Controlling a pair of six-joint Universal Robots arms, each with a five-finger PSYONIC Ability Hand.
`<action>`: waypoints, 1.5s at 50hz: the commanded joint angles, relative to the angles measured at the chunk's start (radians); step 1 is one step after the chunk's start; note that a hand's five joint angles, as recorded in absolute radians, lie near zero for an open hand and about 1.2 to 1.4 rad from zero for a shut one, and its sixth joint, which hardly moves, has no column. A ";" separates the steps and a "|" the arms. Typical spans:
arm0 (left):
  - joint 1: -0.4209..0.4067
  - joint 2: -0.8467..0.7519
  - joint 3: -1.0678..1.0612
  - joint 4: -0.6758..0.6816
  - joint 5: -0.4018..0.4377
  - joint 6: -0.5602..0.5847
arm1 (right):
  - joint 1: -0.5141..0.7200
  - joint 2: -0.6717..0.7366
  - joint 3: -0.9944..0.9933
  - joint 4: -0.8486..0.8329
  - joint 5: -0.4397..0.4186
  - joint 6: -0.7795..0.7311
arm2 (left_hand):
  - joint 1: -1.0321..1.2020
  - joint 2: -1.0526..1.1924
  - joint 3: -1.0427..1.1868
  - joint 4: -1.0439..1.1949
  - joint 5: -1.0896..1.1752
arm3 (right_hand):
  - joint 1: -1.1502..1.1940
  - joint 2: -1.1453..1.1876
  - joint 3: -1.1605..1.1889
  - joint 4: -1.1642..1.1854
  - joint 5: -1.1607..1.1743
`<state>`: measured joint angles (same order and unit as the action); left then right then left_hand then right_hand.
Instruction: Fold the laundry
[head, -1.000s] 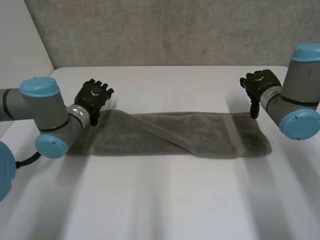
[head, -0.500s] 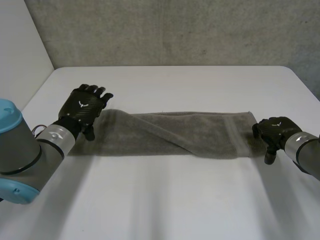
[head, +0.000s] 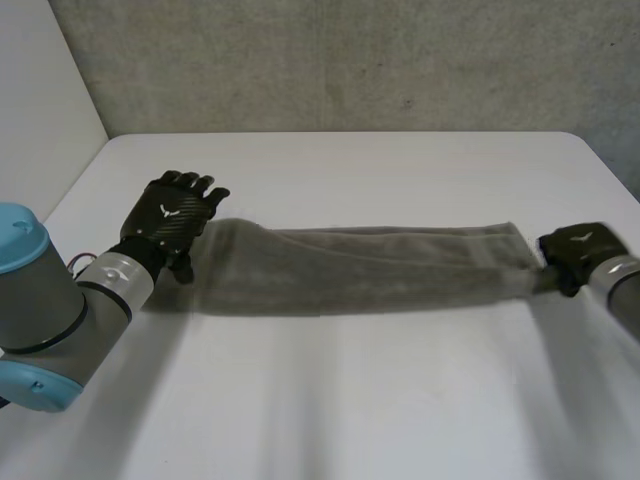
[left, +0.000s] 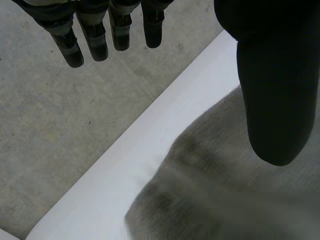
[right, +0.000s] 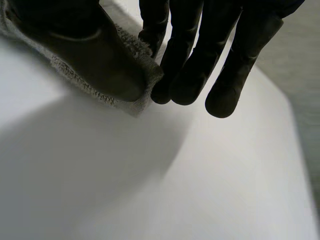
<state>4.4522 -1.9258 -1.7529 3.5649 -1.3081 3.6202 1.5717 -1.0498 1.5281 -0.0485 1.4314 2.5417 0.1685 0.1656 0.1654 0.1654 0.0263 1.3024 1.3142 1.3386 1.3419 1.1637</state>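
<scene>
A grey towel (head: 350, 268), folded into a long strip, lies across the middle of the white table (head: 330, 400). My right hand (head: 572, 256) is at the towel's right end, its thumb and fingers pinching the near corner of the towel (right: 142, 87). That end is stretched to the right. My left hand (head: 172, 218) is at the towel's left end with straight fingers (left: 95, 35) held above the cloth (left: 225, 195), the thumb (left: 275, 100) over its edge, gripping nothing.
The table's far edge (head: 340, 134) runs along a grey wall. A white panel stands at the far left. Bare tabletop lies in front of the towel and behind it.
My right hand came down from the far right to the towel's right end, shut on its corner and pulled it rightward, stretching the strip. My left hand shifted slightly at the left end.
</scene>
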 joint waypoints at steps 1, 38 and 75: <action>0.006 0.010 -0.011 0.000 0.001 0.000 | -0.145 -0.061 -0.040 0.018 0.017 -0.026 | 0.006 0.009 0.009 0.009 -0.026 | 0.094 0.082 0.058 0.054 0.058; -0.034 0.034 -0.004 0.002 -0.006 0.000 | 0.815 0.238 -0.441 0.193 0.072 -0.057 | 0.006 0.009 0.009 0.009 -0.026 | 0.094 0.082 0.058 0.054 0.058; -0.350 -0.257 0.242 -0.014 -0.137 -0.291 | 0.269 -0.104 0.245 -0.069 -0.043 0.054 | 0.010 0.013 0.013 0.013 -0.023 | -0.596 -0.608 -0.632 -0.636 -0.632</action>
<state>4.1013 -2.1608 -1.5079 3.5520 -1.4325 3.3238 1.8541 -1.1935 1.7548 -0.0472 1.4150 2.6209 0.1684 0.1652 0.1654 0.1653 0.0263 0.4623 0.4648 0.4624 0.4616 0.2971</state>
